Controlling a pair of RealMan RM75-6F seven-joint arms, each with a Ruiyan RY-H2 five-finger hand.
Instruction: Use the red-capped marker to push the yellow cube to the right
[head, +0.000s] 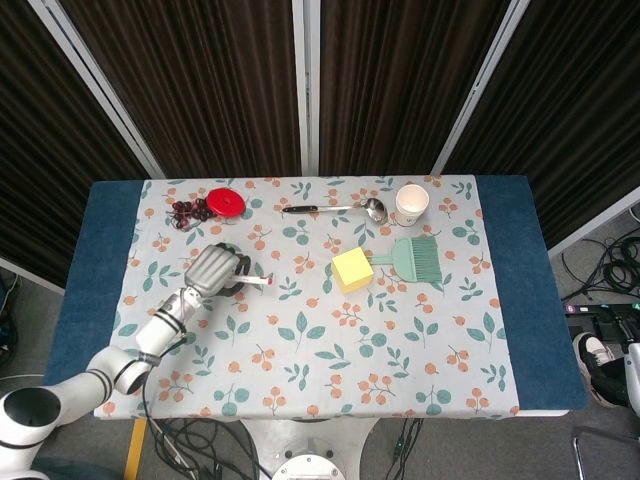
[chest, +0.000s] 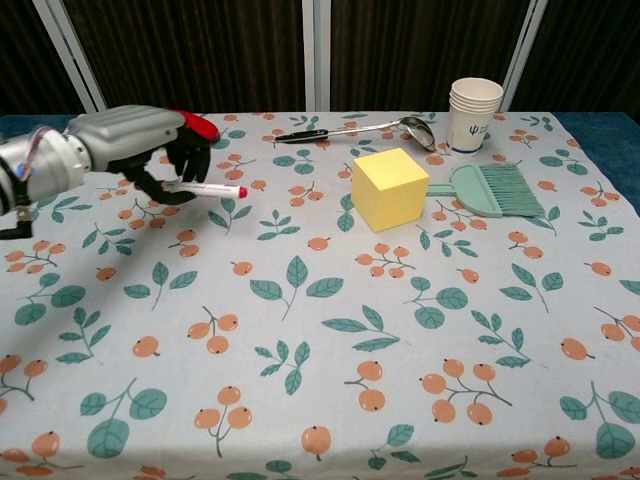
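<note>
The yellow cube (head: 351, 269) (chest: 391, 188) stands on the floral tablecloth, its right side close to the handle of a green brush (head: 418, 258) (chest: 484, 189). My left hand (head: 213, 270) (chest: 140, 151) holds the white red-capped marker (head: 256, 280) (chest: 205, 187) roughly level, red cap pointing right. The hand and marker are well to the left of the cube, with a wide gap of cloth between the marker's cap and the cube. My right hand is not seen in either view.
A stack of paper cups (head: 411, 204) (chest: 474, 116) and a metal ladle (head: 335, 208) (chest: 350, 130) lie behind the cube. A red lid (head: 225, 201) and dark grapes (head: 185, 210) sit at the back left. Blue table edges (head: 92, 270) flank the cloth.
</note>
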